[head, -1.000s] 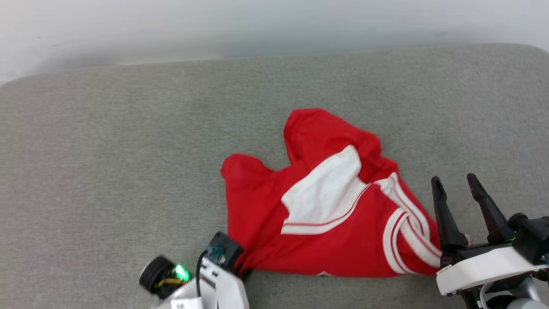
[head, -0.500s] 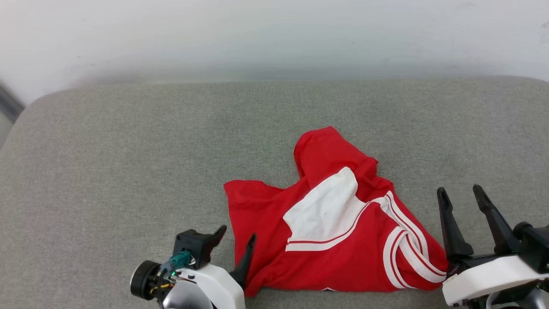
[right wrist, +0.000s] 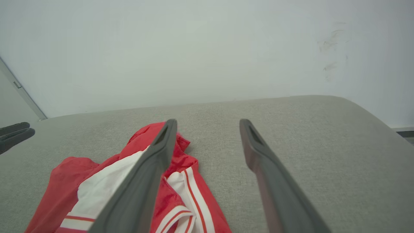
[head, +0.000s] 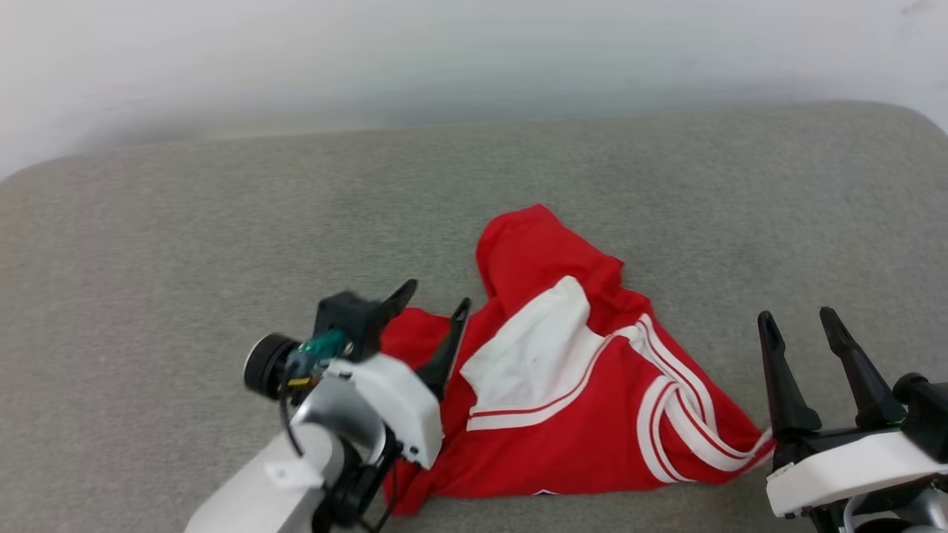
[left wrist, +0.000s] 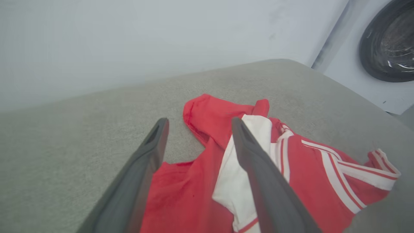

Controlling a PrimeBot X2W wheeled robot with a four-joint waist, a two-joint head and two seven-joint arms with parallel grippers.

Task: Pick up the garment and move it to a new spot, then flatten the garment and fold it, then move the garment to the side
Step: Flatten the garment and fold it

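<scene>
The red sports jersey with a white sleeve panel and red-and-white stripe trim (head: 578, 451) lies crumpled on the grey woven upholstered surface (head: 222, 222), right of centre and towards the near edge in the head view. Its longest extent runs side to side along that near edge, spanning the gap between the two arms. A narrower red lobe projects away from the robot. The left gripper (head: 437, 294) is positioned over the jersey's left edge with its two dark fingers spread apart and nothing between them. In the left wrist view, the cloth lies directly ahead of and beneath the fingers. The right gripper (head: 796, 314) is likewise spread and empty. It stands just beside the striped right corner, with the jersey to its left. It is not in contact with that corner. The left gripper is judged the nearer, being above the fabric rather than beside it. A flattening grasp would require each gripper to reach inward towards its own end of the long axis. Count: one jersey, two grippers, two fingers per gripper, one upholstered surface.
</scene>
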